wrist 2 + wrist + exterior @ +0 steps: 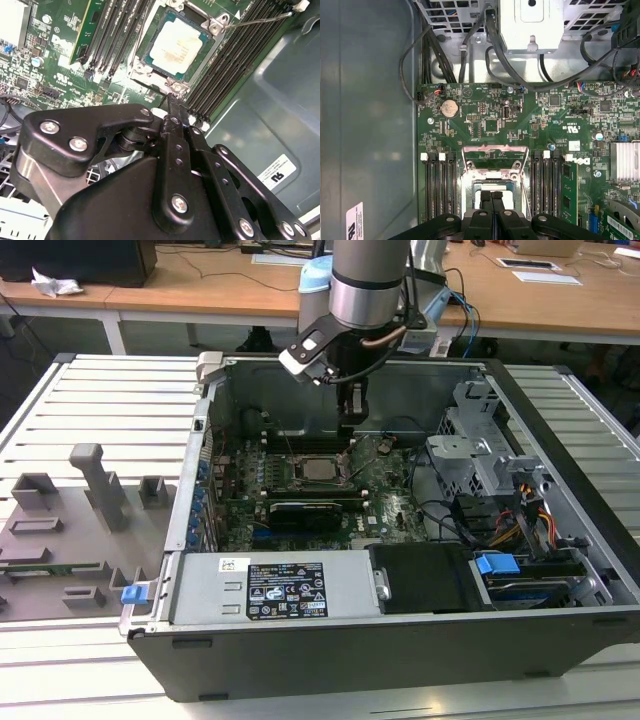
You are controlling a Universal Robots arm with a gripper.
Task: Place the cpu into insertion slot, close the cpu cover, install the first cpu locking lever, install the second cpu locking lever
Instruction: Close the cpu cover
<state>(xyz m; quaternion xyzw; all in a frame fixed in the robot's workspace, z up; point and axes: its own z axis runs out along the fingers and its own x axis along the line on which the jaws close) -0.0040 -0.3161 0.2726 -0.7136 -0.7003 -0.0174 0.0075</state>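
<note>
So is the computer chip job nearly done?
Not yet. The chip already sits in its socket. The gripper, fingers shut, is close to the metal cover, which looks flipped open. Closing it and fastening both levers is left; one thin lever sticks out loose.

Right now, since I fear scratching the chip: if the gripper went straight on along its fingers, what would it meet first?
Probably the edge of the cpu cover, not the cpu itself; the shut gripper points at that metal rim, though depth is unclear.
</note>
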